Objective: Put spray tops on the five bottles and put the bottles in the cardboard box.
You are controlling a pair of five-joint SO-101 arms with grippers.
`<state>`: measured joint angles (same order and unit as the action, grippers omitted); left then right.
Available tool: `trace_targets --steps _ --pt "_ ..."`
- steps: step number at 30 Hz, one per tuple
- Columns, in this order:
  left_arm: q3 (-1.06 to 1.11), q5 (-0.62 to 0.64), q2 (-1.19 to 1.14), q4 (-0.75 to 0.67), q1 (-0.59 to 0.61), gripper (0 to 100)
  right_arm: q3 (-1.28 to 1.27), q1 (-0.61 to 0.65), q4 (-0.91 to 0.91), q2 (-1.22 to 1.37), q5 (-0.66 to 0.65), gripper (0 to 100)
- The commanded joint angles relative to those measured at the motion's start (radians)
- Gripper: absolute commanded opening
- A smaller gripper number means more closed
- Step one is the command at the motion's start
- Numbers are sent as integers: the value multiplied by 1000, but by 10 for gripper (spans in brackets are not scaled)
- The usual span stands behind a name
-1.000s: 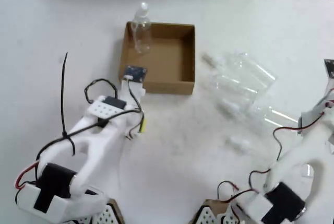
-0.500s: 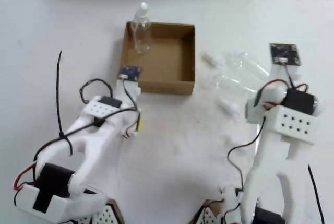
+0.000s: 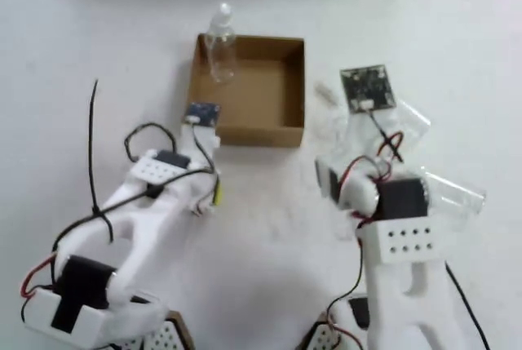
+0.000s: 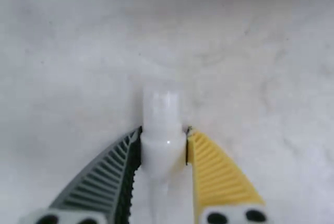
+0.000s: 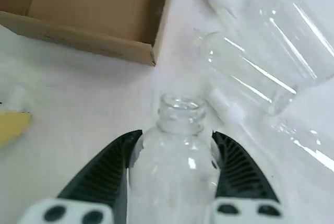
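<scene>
My left gripper [image 4: 163, 132] is shut on a white spray top [image 4: 163, 112] just above the table, in front of the cardboard box [image 3: 289, 134]. My right gripper [image 5: 177, 136] is shut on a clear bottle [image 5: 175, 182] with an open neck, held in front of the box's right corner. The yellow finger [image 5: 11, 125] of the left gripper lies off to one side of that bottle. A capped bottle [image 3: 220, 44] stands in the box's far left corner. Several clear bottles [image 3: 408, 121] lie in a heap to the right of the box.
The left arm [image 3: 139, 211] and the right arm [image 3: 400, 244] come up from the near edge with loose red and black cables. A small white spray top [image 3: 324, 90] lies beside the heap. White table [image 3: 277, 228] lies between the arms.
The right arm has swung in from the right edge to the middle of the table, bringing the open bottle toward the left gripper. The left arm has hardly moved.
</scene>
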<state>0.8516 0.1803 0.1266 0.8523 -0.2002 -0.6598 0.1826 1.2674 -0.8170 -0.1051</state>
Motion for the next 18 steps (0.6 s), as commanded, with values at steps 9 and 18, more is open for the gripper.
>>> trace_targets --steps 9,18 --pt "-8 -6 44 -9 68 24 -330 104 -469 -257 112 80" --pt "-9 -6 44 -12 79 24 -557 131 -757 -358 152 80"
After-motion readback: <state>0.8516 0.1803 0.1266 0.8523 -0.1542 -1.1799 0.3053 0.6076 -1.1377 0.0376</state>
